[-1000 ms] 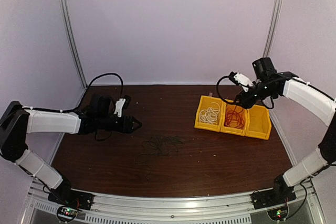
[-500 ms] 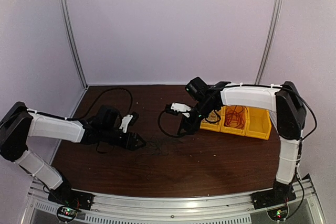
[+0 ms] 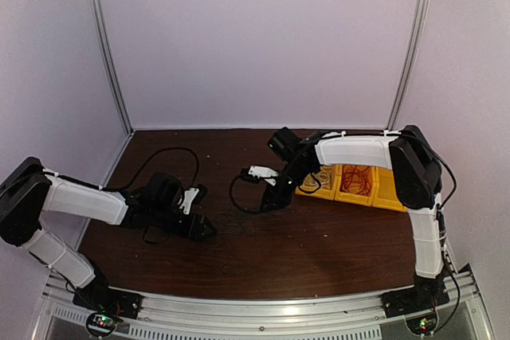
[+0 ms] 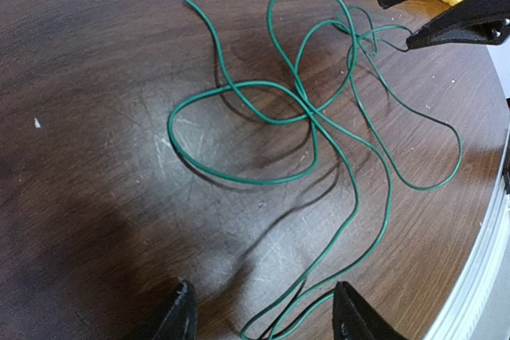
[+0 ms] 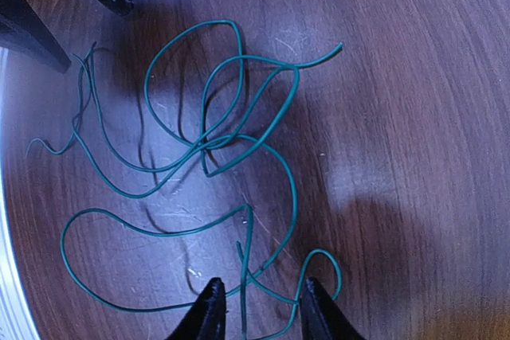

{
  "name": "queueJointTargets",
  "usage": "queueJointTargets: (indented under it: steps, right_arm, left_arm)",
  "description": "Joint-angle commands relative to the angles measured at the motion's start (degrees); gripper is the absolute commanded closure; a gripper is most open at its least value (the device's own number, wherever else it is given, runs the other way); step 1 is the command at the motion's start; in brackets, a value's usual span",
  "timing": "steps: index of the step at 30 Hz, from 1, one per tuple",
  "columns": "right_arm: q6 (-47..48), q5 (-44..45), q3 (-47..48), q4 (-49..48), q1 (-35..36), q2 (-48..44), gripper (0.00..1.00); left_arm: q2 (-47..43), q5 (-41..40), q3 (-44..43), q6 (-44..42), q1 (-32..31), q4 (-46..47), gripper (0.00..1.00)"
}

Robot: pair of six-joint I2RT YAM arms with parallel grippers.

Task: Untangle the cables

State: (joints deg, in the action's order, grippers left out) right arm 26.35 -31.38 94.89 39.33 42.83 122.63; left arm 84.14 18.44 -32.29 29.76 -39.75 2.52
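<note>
A thin dark green cable (image 3: 239,217) lies in loose tangled loops on the brown table between my two grippers. It fills the left wrist view (image 4: 311,121) and the right wrist view (image 5: 213,142). My left gripper (image 3: 209,231) is open just left of the tangle, and two strands run between its fingertips (image 4: 263,326). My right gripper (image 3: 267,203) is open and low over the tangle's right end, with strands between its fingertips (image 5: 259,310). A red cable (image 3: 357,178) lies in the middle yellow bin. A white cable (image 3: 320,180) lies in the left bin, partly hidden by the right arm.
Three yellow bins (image 3: 386,197) stand in a row at the right of the table, behind the right arm. The right gripper's tips show in the left wrist view (image 4: 446,5), and the left gripper's tips in the right wrist view (image 5: 48,5). The table's metal front edge (image 4: 486,260) is close.
My right arm has swung left from the bins down to the green cable. My left gripper has moved nearer, up to the tangle's left side.
</note>
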Motion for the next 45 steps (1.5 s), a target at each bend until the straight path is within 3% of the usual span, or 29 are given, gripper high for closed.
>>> queueJointTargets:
  steps: [1,6,10,18,25,34,45]
  right_arm:
    - [-0.37,-3.06,1.79,1.86,0.19,1.15,0.70]
    - [-1.55,-2.12,3.99,3.06,0.31,2.44,0.79]
    - [-1.46,-1.61,8.30,6.39,0.27,1.59,1.00]
    - [-3.63,-5.28,22.87,12.02,0.30,-7.56,1.00]
    - [-3.60,-3.67,31.76,11.43,0.23,-13.41,1.00]
    - [-1.23,6.84,38.42,4.37,-3.66,-22.15,1.00]
    - [-5.58,6.57,38.30,1.69,-23.60,-28.45,1.00]
  left_arm:
    - [1.62,0.85,0.55,0.74,0.02,4.43,0.41]
    - [2.14,1.13,1.85,0.91,-0.03,6.93,0.42]
    - [3.15,0.33,2.49,0.68,-0.14,7.80,0.44]
    - [7.76,0.76,2.81,0.38,-0.64,13.34,0.56]
    - [14.23,0.50,0.97,0.28,-1.12,16.18,0.76]
    - [15.92,-0.60,0.22,0.47,-1.21,15.60,0.71]
    - [15.46,-1.54,-0.85,-0.05,-1.29,13.36,0.68]
